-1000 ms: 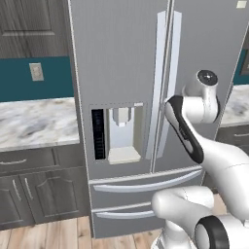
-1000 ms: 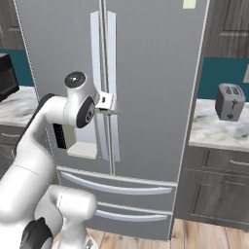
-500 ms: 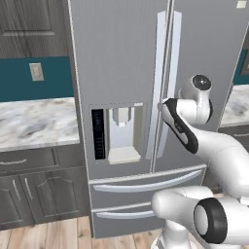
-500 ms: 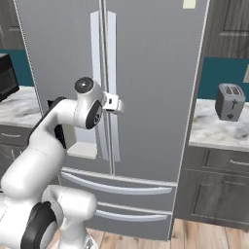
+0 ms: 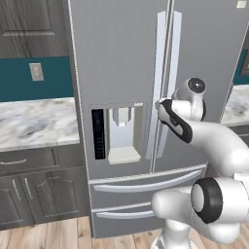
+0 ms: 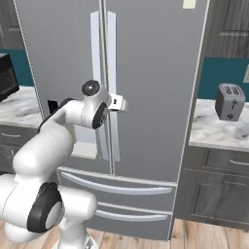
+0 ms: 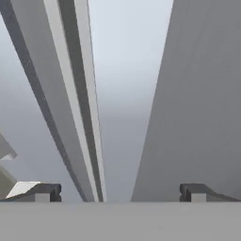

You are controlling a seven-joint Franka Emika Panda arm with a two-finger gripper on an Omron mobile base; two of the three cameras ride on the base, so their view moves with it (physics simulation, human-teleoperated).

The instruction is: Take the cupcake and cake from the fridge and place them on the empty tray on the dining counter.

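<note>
The grey fridge (image 5: 121,58) (image 6: 155,87) stands straight ahead with both doors shut. Its two long vertical handles (image 5: 165,73) (image 6: 111,58) run side by side down the middle. My gripper (image 6: 119,103) (image 5: 159,103) is open at mid-height of the right door's handle. In the hand view the pale handle (image 7: 124,103) runs between my open fingertips (image 7: 43,192), with nothing gripped, and my gripper (image 7: 120,193) faces the door closely. The cupcake and the cake are hidden behind the doors. The tray and the dining counter are out of view.
The water dispenser (image 5: 121,131) sits in the left door, and two drawers (image 5: 146,182) lie below. Marble wall counters (image 5: 34,121) (image 6: 219,133) over dark cabinets flank the fridge. A toaster (image 6: 228,101) stands on the right counter, and a dark appliance (image 6: 7,75) on the left.
The arm has nudged the hand slightly closer to the fridge's right door handle. The jaws have stayed open.
</note>
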